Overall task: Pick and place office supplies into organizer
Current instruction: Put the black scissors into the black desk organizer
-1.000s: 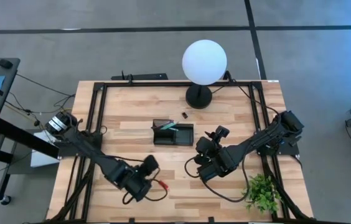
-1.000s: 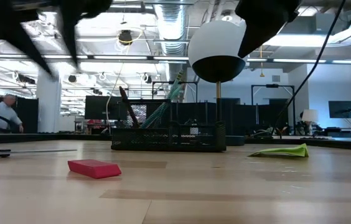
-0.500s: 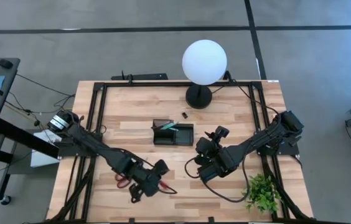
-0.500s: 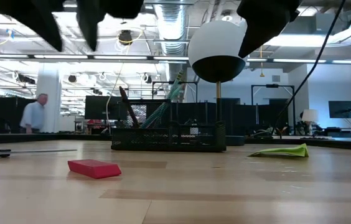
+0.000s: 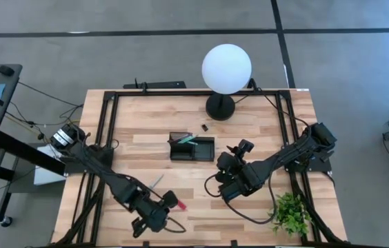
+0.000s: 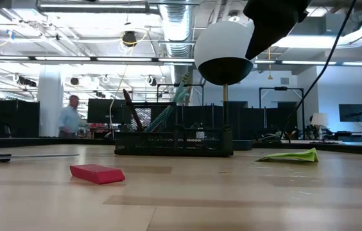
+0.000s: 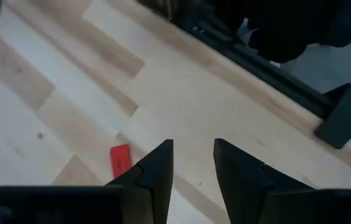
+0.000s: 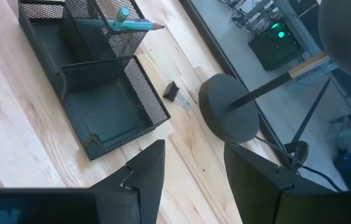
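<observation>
One tiny red piece (image 7: 120,158) lies flat just beside the left gripper (image 7: 193,163) (fingers apart, empty); closing off-centre could skid it across the counter (image 7: 51,93).

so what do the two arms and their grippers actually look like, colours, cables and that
Both arms are dark, near-black jointed links with black cables looping loosely off them. The left gripper has two matte black, wedge-shaped fingers tapering to blunt tips. The right gripper has the same pair of dark angular fingers. The left arm's base end carries a round silver-and-black part. No markings are legible on either.
</observation>
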